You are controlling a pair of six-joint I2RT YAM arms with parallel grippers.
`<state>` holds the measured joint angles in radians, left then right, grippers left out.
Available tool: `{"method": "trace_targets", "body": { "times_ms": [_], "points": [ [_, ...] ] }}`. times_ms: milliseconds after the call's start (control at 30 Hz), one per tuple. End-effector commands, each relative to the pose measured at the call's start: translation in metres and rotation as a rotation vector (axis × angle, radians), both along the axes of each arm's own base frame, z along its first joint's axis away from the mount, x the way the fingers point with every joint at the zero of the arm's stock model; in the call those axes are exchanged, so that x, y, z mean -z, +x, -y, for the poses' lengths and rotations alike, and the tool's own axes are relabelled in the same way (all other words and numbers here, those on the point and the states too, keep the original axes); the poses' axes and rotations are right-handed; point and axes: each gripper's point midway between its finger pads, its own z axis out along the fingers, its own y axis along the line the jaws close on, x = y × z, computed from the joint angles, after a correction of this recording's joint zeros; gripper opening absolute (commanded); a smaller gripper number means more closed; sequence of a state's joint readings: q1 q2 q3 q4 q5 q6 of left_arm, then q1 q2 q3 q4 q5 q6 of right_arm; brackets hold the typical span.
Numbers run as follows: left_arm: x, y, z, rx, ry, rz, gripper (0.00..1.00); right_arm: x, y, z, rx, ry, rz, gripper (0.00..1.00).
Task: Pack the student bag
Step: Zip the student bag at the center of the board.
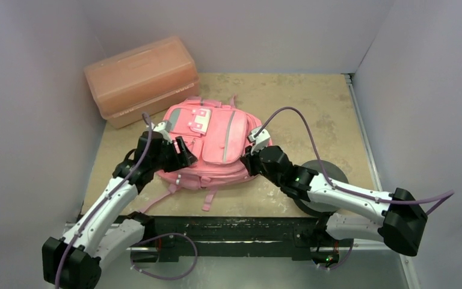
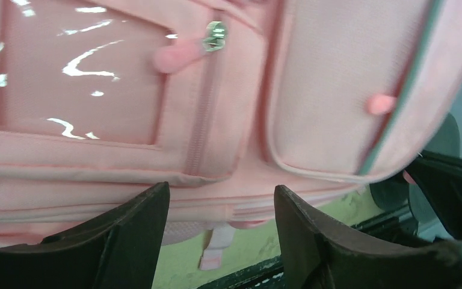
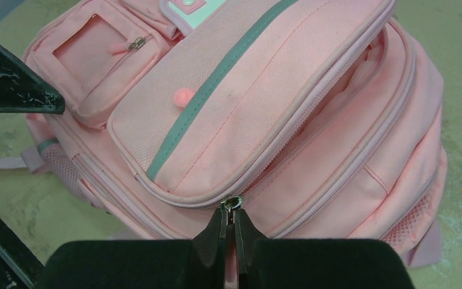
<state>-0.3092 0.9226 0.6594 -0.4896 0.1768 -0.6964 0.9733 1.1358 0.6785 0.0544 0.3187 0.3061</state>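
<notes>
The pink student bag (image 1: 213,135) lies flat on the table, front pockets up. In the right wrist view the student bag (image 3: 289,90) has its front pocket zip partly open along the right side. My right gripper (image 1: 249,158) sits at the bag's right edge; in its own view the right gripper (image 3: 230,214) is shut on the metal zipper pull (image 3: 232,203) of that pocket. My left gripper (image 1: 183,153) is open at the bag's left front edge. In the left wrist view the left gripper (image 2: 221,189) hovers empty over the bag's (image 2: 96,78) small front pocket.
A salmon-orange translucent plastic box (image 1: 141,78) stands at the back left, just behind the bag. A dark round disc (image 1: 331,174) lies under my right arm. Grey walls close in the left, back and right. A black rail (image 1: 234,232) runs along the near edge.
</notes>
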Motion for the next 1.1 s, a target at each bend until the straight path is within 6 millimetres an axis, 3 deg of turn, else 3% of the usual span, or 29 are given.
{"method": "trace_targets", "body": {
  "times_ms": [0,167,300,400,633,800,1000,1067],
  "points": [
    [-0.064,-0.001,0.051,0.266,0.011,0.309,0.65,-0.017,-0.005,-0.015,-0.142,0.009,0.095,0.00],
    [-0.072,-0.001,0.096,0.406,0.175,0.486,0.67,-0.016,-0.002,-0.016,-0.119,0.039,0.092,0.00],
    [-0.080,0.001,0.120,0.444,0.141,0.567,0.66,-0.001,0.004,-0.011,-0.045,0.021,0.047,0.00],
    [-0.088,0.005,0.128,0.447,0.124,0.612,0.66,0.015,0.010,0.000,0.025,-0.013,0.036,0.27],
    [-0.089,0.005,0.131,0.472,0.134,0.602,0.65,0.029,0.012,0.011,0.073,-0.027,0.042,0.35],
    [-0.085,0.004,0.133,0.471,0.123,0.600,0.64,0.035,0.009,0.015,0.069,-0.051,0.032,0.33],
    [-0.082,0.006,0.142,0.512,0.184,0.666,0.64,0.017,0.008,0.028,0.118,-0.020,0.052,0.01],
    [-0.082,0.006,0.148,0.534,0.205,0.711,0.65,0.012,0.008,0.029,0.113,-0.036,0.055,0.00]
  ]
}}
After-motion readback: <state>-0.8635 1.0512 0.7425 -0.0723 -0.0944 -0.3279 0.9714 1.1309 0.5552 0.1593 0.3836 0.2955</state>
